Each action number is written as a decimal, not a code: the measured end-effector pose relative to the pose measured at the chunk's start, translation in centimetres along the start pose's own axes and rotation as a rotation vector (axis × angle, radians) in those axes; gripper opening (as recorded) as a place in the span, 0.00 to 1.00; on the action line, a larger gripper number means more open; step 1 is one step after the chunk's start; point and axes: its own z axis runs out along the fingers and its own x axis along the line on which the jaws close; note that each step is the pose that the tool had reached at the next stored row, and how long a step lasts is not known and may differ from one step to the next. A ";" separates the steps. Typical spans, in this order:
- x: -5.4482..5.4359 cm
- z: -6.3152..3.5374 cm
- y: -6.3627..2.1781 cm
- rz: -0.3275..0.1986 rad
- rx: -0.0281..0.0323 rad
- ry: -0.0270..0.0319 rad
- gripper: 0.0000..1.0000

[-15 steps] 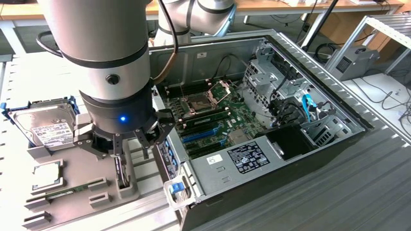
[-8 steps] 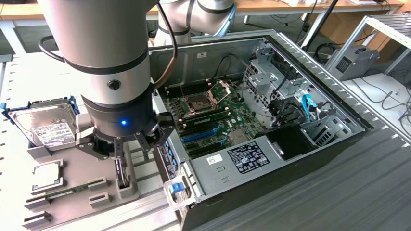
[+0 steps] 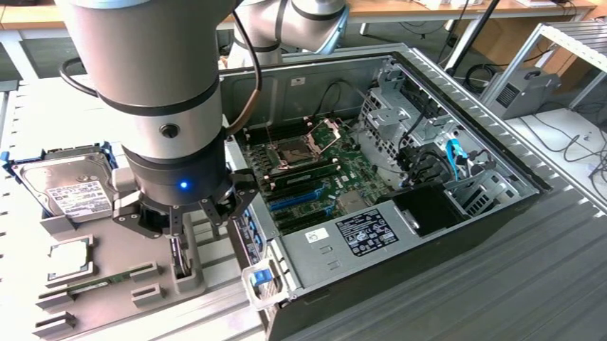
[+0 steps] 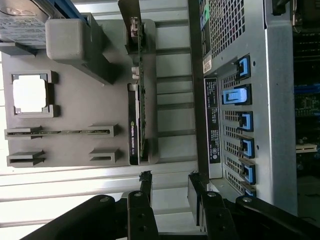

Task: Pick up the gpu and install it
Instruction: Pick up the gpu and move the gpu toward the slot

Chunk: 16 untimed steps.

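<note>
Gpu [image 4: 135, 125]: thin flat card, green circuit board with a black cooler on one face and a metal bracket at one end. It stands upright on its long edge in a slot of the grey moulded holder [image 4: 75, 100]. In the exterior view it sits lower left, just beside the open black computer case [image 3: 399, 284]. Not installed.

Grey ribbed metal worktable [image 3: 531, 284], near side and exterior view's right, grooves running diagonally. Far edge: wooden desk [image 3: 427, 8], light brown top, dark cables [image 3: 417, 30] hanging under it. Far on exterior view's right: aluminium frame rack [image 3: 559, 42], small grey box [image 3: 527, 89] just beside it, loose cables [image 3: 573, 145] on pale surface. Light bright, even, indoor.
</note>
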 end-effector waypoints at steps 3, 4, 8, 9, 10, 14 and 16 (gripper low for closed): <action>0.0 0.06 0.00 0.000 0.0006 -0.0001 0.42; 0.0 0.08 0.00 0.000 0.0009 -0.0001 0.42; 0.0 0.18 0.00 0.000 0.0021 -0.0002 0.42; 0.0 0.21 0.00 0.000 0.0026 -0.0002 0.42; 0.0 0.23 0.00 0.000 0.0028 -0.0002 0.42; 0.0 0.31 0.00 0.000 0.0037 -0.0003 0.42; 0.0 0.35 0.00 0.000 0.0042 -0.0003 0.42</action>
